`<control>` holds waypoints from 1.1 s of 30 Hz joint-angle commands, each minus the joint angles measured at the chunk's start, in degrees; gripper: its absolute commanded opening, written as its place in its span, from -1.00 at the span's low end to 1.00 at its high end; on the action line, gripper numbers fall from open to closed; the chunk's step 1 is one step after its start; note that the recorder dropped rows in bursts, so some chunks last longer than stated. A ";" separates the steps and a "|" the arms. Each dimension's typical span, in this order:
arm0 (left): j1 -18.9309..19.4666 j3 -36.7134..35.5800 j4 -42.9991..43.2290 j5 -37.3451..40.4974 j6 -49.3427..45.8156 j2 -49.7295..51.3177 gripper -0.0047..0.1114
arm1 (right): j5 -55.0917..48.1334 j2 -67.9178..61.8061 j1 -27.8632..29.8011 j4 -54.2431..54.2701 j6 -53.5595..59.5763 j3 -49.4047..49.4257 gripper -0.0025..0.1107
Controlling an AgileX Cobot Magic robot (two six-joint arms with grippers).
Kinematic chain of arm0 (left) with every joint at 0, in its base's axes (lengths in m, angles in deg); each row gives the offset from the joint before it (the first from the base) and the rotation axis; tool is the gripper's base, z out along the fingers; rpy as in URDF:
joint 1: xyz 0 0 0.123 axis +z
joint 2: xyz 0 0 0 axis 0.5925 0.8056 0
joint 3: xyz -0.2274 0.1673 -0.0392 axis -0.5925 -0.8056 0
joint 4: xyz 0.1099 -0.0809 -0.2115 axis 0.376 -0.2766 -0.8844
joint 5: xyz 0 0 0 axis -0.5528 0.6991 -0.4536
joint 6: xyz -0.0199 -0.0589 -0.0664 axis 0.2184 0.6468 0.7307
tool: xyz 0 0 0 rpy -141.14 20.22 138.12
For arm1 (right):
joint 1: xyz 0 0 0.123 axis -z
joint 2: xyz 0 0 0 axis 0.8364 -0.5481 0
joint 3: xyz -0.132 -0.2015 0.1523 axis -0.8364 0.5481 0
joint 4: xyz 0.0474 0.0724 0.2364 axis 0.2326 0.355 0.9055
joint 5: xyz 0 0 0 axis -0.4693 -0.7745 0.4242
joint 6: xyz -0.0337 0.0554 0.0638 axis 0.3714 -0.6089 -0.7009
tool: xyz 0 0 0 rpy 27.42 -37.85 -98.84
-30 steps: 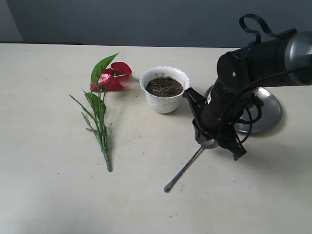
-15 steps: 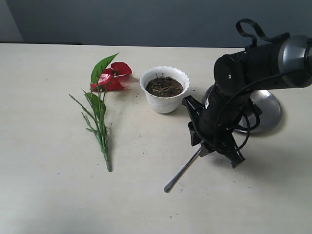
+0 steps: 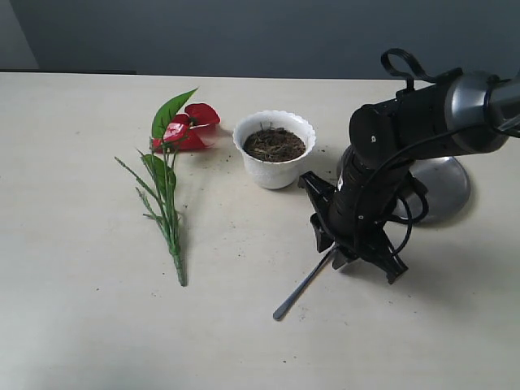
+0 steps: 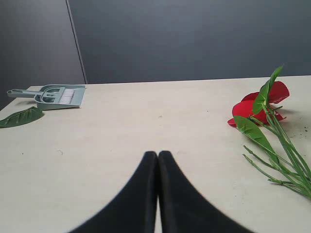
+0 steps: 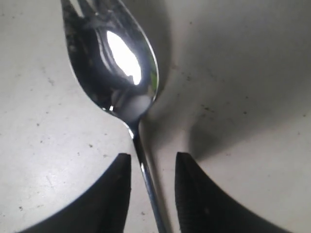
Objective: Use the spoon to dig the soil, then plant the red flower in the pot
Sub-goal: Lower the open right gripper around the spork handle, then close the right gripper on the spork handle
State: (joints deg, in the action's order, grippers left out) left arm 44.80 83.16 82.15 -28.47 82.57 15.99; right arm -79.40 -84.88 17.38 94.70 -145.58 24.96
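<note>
The silver spoon (image 3: pixel 301 288) lies flat on the table, handle pointing toward the front. My right gripper (image 3: pixel 337 256) is low over its neck. In the right wrist view the tined bowl (image 5: pixel 114 63) shows just beyond the gripper (image 5: pixel 151 158), and the thin handle runs between the two open fingers with gaps on both sides. The white scalloped pot (image 3: pixel 272 172) holds dark soil (image 3: pixel 275 145) and stands behind and left of that gripper. The red flower (image 3: pixel 183 130) lies on the table left of the pot. My left gripper (image 4: pixel 158 154) is shut and empty, with the flower (image 4: pixel 257 109) off to one side of it.
A round steel plate (image 3: pixel 447 191) sits behind the right arm. A grey-green dustpan with brush (image 4: pixel 58 94) and a loose green leaf (image 4: pixel 22 116) lie far off in the left wrist view. Soil crumbs dot the table around the pot.
The right gripper has shifted left and down, from above the spoon's bowl to astride its neck. The spoon, pot and flower have not moved.
</note>
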 commanded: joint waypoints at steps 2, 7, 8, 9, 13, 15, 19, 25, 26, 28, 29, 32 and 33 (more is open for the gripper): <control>0.04 -0.30 -0.11 0.11 0.12 -0.30 -0.91 | 0.37 0.04 -0.09 -0.74 0.47 -0.24 -0.40; 0.04 -0.30 -0.11 0.11 0.12 -0.30 -0.91 | 3.33 0.04 -0.09 -0.74 0.49 -0.24 -0.40; 0.04 -0.30 -0.11 0.11 0.12 -0.30 -0.91 | 3.61 0.04 -0.09 -0.74 0.49 -0.24 -0.40; 0.04 -0.30 -0.11 0.11 0.12 -0.30 -0.91 | 3.73 0.04 -0.09 -0.74 0.49 -0.24 -0.40; 0.04 -0.30 -0.11 0.11 0.12 -0.30 -0.91 | 3.42 0.04 -0.09 -0.74 0.49 -0.24 -0.40; 0.04 -0.30 -0.11 0.11 0.12 -0.30 -0.91 | 3.03 0.04 -0.09 -0.74 0.49 -0.24 -0.40; 0.04 -0.30 -0.11 0.11 0.12 -0.30 -0.91 | 2.55 0.04 -0.09 -0.74 0.61 -0.24 -0.40; 0.04 -0.30 -0.11 0.11 0.12 -0.30 -0.91 | 2.21 0.04 -0.09 -0.61 0.84 -0.24 -0.40; 0.04 -0.30 -0.11 0.11 0.12 -0.30 -0.91 | 2.08 0.04 -0.09 -0.61 0.84 -0.24 -0.40; 0.04 -0.30 -0.11 0.11 0.12 -0.30 -0.91 | 2.08 0.04 -0.09 -0.61 0.84 -0.24 -0.40; 0.04 -0.30 -0.11 0.11 0.12 -0.30 -0.91 | 1.70 0.04 -0.09 -0.61 0.88 -0.24 -0.40; 0.04 -0.30 -0.11 0.11 0.12 -0.30 -0.91 | -0.35 0.04 -0.09 -0.61 0.88 -0.24 -0.40; 0.04 -0.30 -0.11 0.11 0.12 -0.30 -0.91 | -0.91 0.04 -0.09 -0.69 0.88 -0.24 -0.40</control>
State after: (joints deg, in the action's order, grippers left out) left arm 44.80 83.16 82.15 -28.47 82.57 15.99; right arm -78.25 -84.88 17.38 94.70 -145.03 24.96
